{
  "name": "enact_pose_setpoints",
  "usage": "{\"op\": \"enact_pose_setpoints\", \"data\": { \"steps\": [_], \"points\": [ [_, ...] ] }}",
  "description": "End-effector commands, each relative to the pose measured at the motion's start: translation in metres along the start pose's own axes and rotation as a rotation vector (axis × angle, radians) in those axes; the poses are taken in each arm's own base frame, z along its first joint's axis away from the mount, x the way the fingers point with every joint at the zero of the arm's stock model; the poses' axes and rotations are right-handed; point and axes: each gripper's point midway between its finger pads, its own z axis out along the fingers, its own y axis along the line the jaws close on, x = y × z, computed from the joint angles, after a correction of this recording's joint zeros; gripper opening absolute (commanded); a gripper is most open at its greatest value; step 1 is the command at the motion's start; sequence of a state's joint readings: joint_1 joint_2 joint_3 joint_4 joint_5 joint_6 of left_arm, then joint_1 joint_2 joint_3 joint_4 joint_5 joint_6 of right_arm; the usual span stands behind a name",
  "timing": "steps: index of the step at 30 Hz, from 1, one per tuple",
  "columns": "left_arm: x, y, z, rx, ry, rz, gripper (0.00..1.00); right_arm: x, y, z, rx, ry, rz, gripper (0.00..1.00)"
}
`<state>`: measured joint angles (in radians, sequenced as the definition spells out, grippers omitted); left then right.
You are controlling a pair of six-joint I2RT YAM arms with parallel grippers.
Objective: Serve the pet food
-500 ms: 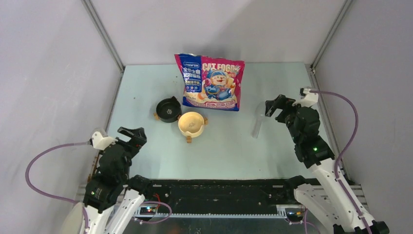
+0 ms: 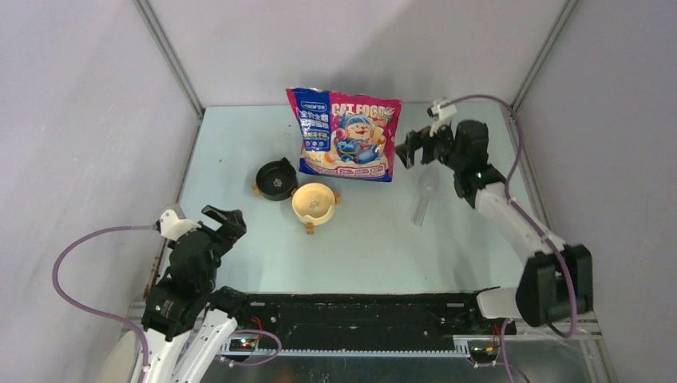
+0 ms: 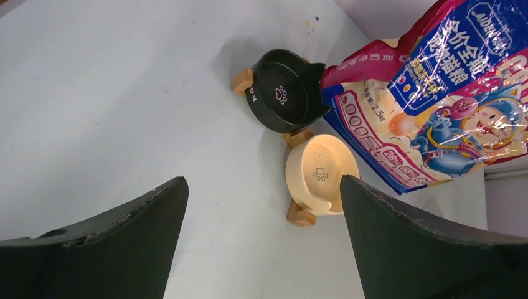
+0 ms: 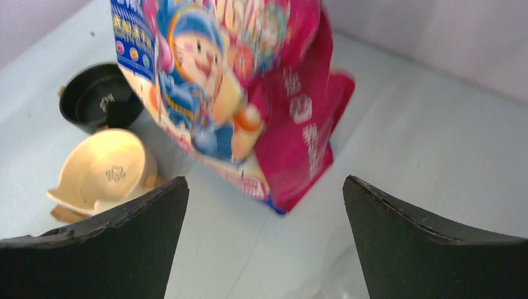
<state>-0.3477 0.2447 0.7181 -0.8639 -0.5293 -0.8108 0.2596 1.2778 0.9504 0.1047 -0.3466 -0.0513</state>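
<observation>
No kibble shows; the pet food is hidden inside the blue-and-pink cat food bag, which stands upright at the back of the table and also shows in the left wrist view and the right wrist view. A cream bowl and a black bowl sit empty in front of the bag's left side. A clear plastic scoop lies right of the bag. My right gripper is open and empty, just right of the bag, above the scoop. My left gripper is open and empty near the front left.
Grey enclosure walls surround the table on three sides. The cream bowl and black bowl stand on small wooden feet. A black rail runs along the near edge between the arm bases.
My right arm has reached forward and left, bringing its open gripper from the right side up beside the bag. The left arm has barely shifted.
</observation>
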Motion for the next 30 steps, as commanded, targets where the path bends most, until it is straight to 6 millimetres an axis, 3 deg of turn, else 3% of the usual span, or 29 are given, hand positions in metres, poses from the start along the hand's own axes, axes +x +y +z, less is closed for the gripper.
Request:
{"op": "enact_pose_setpoints", "data": {
  "steps": [1,2,3,4,9,12,13,14,15,18,19,22,24,25,27,30],
  "points": [
    [0.003,-0.008,0.007,0.017,0.010,0.023,0.99,-0.070,0.003,0.033,-0.179,-0.169,-0.144,0.99],
    [0.002,-0.008,0.008,0.014,0.012,0.029,0.99,-0.084,0.002,0.037,-0.193,-0.201,-0.153,1.00],
    [0.003,-0.009,0.009,0.014,0.016,0.032,0.99,-0.081,-0.006,0.048,-0.204,-0.202,-0.134,1.00],
    [0.003,-0.009,0.009,0.012,0.021,0.038,0.99,-0.094,-0.003,0.050,-0.241,-0.232,-0.144,0.99],
    [0.007,-0.010,0.011,0.008,0.039,0.050,0.99,-0.105,0.008,0.074,-0.452,-0.278,-0.154,0.99],
    [0.008,-0.009,0.012,0.001,0.042,0.054,0.99,-0.093,0.011,0.092,-0.546,-0.239,-0.108,0.99],
    [0.008,-0.009,0.012,0.000,0.044,0.055,0.99,-0.101,0.015,0.093,-0.581,-0.244,-0.114,0.99],
    [0.009,-0.009,0.013,0.001,0.046,0.056,0.99,-0.091,0.014,0.102,-0.602,-0.215,-0.082,0.98],
    [0.009,-0.010,0.012,0.006,0.049,0.056,0.99,-0.099,0.018,0.104,-0.625,-0.214,-0.082,0.96],
    [0.010,-0.009,0.013,-0.002,0.053,0.061,0.99,-0.084,0.018,0.125,-0.636,-0.153,-0.030,0.89],
    [0.010,-0.008,0.013,-0.007,0.053,0.060,0.99,-0.088,0.017,0.128,-0.628,-0.155,-0.034,0.84],
    [0.011,-0.004,0.012,-0.023,0.055,0.059,0.99,-0.071,0.018,0.136,-0.614,-0.107,-0.017,0.72],
    [0.012,-0.004,0.012,-0.024,0.056,0.057,0.99,-0.060,0.012,0.142,-0.556,-0.071,0.002,0.55],
    [0.012,-0.004,0.013,-0.023,0.057,0.056,0.99,-0.059,0.009,0.142,-0.537,-0.070,-0.022,0.28],
    [0.013,-0.006,0.014,-0.017,0.061,0.059,0.99,-0.055,0.005,0.141,-0.495,-0.055,-0.005,0.02],
    [0.015,-0.006,0.014,-0.018,0.071,0.064,0.99,-0.054,0.001,0.132,-0.434,-0.051,0.036,0.00]
  ]
}}
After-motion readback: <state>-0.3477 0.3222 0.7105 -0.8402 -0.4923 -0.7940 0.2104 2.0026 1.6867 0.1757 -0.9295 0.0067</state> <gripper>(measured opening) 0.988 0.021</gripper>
